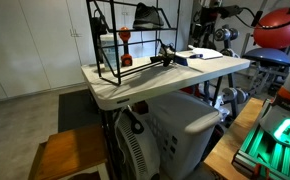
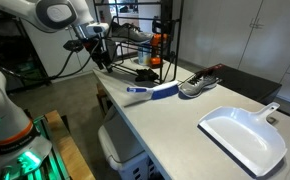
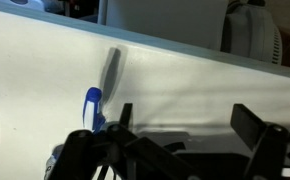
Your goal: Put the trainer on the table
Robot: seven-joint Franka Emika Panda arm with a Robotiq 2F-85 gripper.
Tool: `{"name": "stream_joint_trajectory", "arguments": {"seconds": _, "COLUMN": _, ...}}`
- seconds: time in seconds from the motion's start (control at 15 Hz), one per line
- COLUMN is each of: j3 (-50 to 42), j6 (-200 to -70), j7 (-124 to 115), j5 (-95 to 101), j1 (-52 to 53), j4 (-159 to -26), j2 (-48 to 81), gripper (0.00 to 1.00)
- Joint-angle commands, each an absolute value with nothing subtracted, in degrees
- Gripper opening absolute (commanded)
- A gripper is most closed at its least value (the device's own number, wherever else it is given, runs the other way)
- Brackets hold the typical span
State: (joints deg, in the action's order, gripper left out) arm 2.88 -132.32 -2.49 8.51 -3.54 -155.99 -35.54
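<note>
While the jaws hang open, the trainer point(image 2: 132, 32) lies apart.

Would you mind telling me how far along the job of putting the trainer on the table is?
Looks done: the small dark grey trainer appears to lie on the pale grey plastic folding table, near the white dustpan, though it is small in view. In hand: nothing; the claw is open and empty above the tabletop. Left: seemingly nothing but a closer check.
</note>
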Motion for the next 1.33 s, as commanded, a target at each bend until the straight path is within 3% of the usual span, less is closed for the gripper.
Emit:
{"name": "stream_joint_trajectory", "arguments": {"seconds": 0.0, "j3": 2.59, "j6": -132.1, "j7": -2.66, "j5": 8.71, "j1": -3.22, "j4": -155.87, "j2": -35.56, "gripper": 1.0}}
{"name": "stream_joint_trajectory", "arguments": {"seconds": 0.67, "j3": 2.59, "j6": -132.1, "j7": -2.66, "j5": 8.71, "j1": -3.22, "j4": -155.87, "j2": -35.56, "gripper": 1.0}}
{"name": "stream_joint_trajectory", "arguments": {"seconds": 1.27, "j3": 0.72, "j6": -126.93, "j7": -6.3, "j5": -9.25, "j1": 3.37, "j4": -146.95, "j2": -37.95, "gripper": 1.0}}
